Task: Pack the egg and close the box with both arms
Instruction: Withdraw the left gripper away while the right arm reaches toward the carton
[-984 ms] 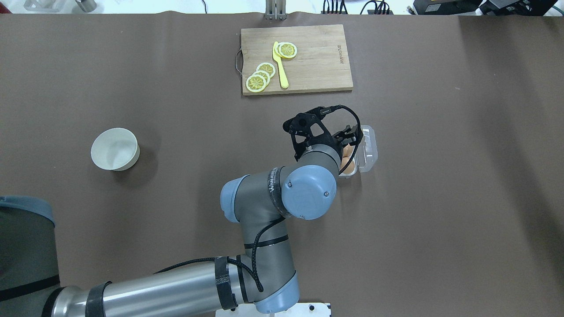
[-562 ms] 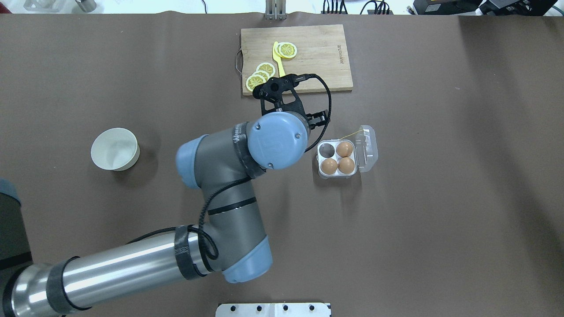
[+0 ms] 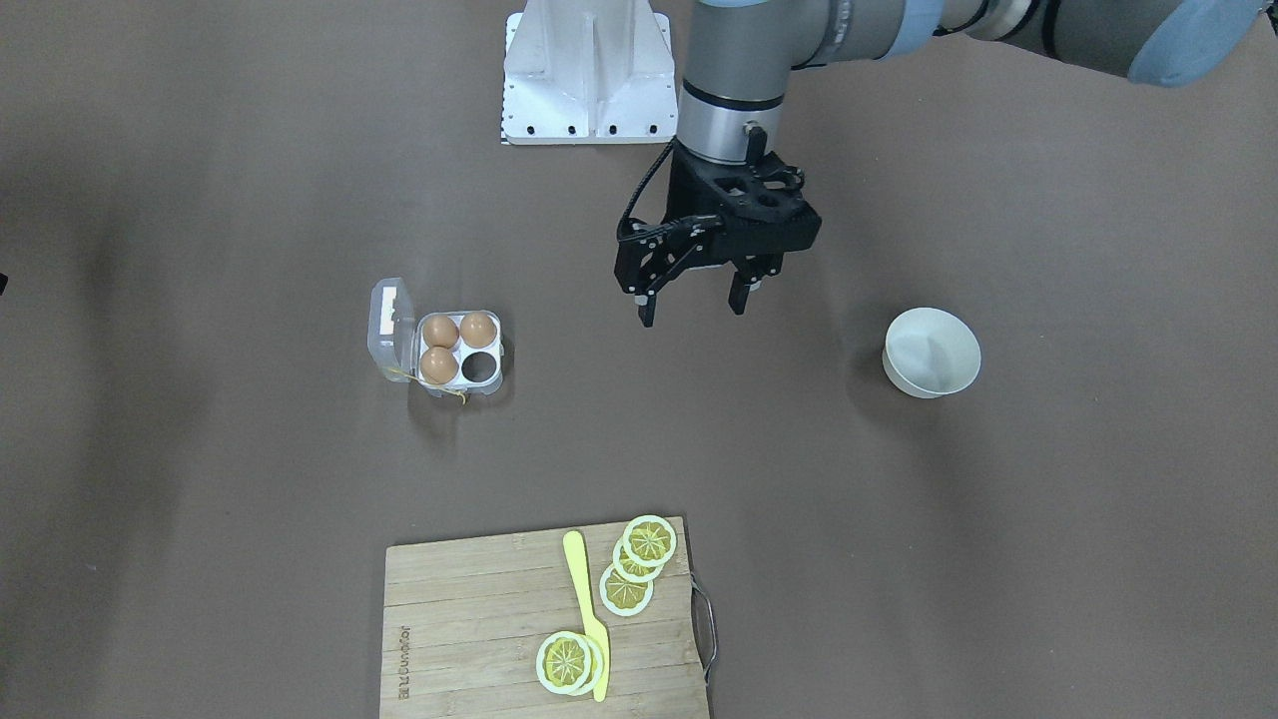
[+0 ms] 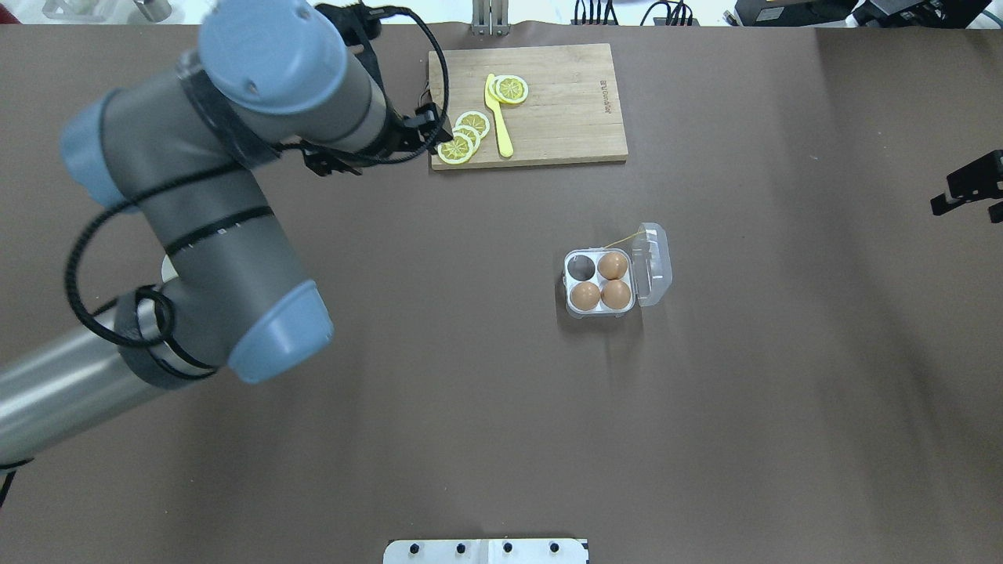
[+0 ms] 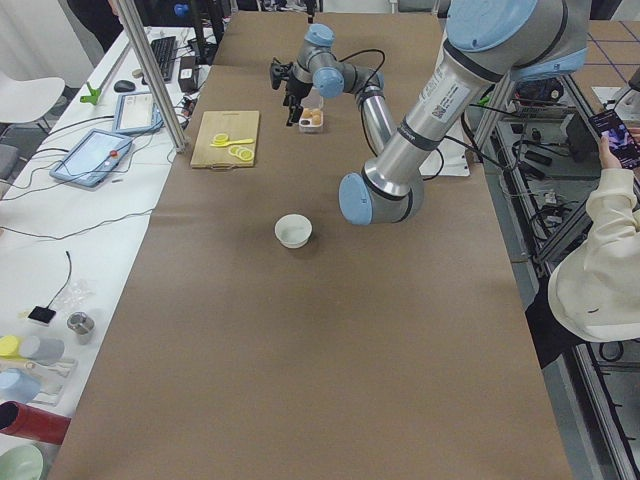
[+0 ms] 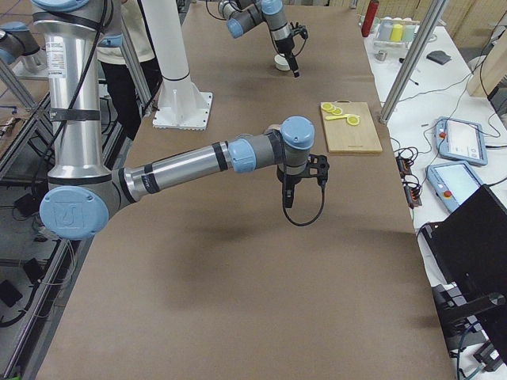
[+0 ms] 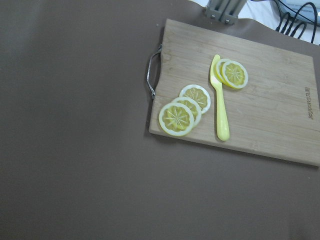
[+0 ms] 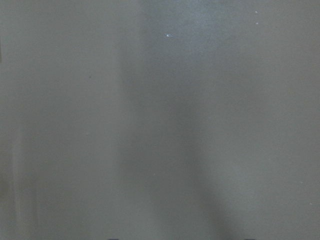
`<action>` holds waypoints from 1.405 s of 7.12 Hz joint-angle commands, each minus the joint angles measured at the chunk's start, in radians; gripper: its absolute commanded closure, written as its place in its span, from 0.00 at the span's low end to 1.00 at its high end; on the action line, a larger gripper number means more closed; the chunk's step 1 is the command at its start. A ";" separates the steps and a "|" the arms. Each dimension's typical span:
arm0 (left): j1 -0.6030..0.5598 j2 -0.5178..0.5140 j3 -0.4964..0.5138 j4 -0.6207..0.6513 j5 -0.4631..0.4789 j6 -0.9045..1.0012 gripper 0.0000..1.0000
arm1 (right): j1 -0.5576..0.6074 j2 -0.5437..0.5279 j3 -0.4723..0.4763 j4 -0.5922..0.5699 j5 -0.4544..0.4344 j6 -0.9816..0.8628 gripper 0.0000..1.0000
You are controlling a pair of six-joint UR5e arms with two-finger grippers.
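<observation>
The clear egg box [image 4: 569, 291] stands open at table centre, lid [image 4: 653, 263] folded out to the right. It holds three brown eggs [image 4: 613, 265]; the far-left cup [image 4: 581, 268] is empty. It also shows in the front view [image 3: 496, 345], with a white label on the lid [image 3: 391, 322]. My left gripper [image 3: 694, 305] is open and empty, hanging over bare table between the box and the bowl. My right gripper [image 4: 968, 188] shows only partly at the right edge, far from the box; it is open.
A white bowl [image 3: 931, 352] stands empty on my left side. A wooden cutting board [image 4: 564, 117] with lemon slices [image 4: 457, 146] and a yellow knife [image 4: 498, 117] lies at the far edge. My left arm's elbow [image 4: 235, 258] hangs over the table's left half.
My left arm has swung away from over the box to the far left, which uncovered the box and its three eggs. My right gripper has come in at the right edge.
</observation>
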 commanded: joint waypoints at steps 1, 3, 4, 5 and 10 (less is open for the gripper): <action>-0.156 0.037 -0.088 0.120 -0.143 0.117 0.02 | -0.115 0.001 -0.007 0.130 -0.054 0.160 0.63; -0.243 0.099 -0.120 0.142 -0.195 0.198 0.02 | -0.189 0.012 -0.007 0.176 -0.092 0.162 1.00; -0.283 0.131 -0.122 0.142 -0.226 0.243 0.02 | -0.221 0.033 -0.007 0.187 -0.111 0.190 1.00; -0.317 0.165 -0.123 0.143 -0.246 0.292 0.02 | -0.268 0.076 -0.004 0.198 -0.152 0.287 1.00; -0.423 0.232 -0.122 0.142 -0.301 0.404 0.02 | -0.486 0.176 -0.019 0.281 -0.373 0.560 1.00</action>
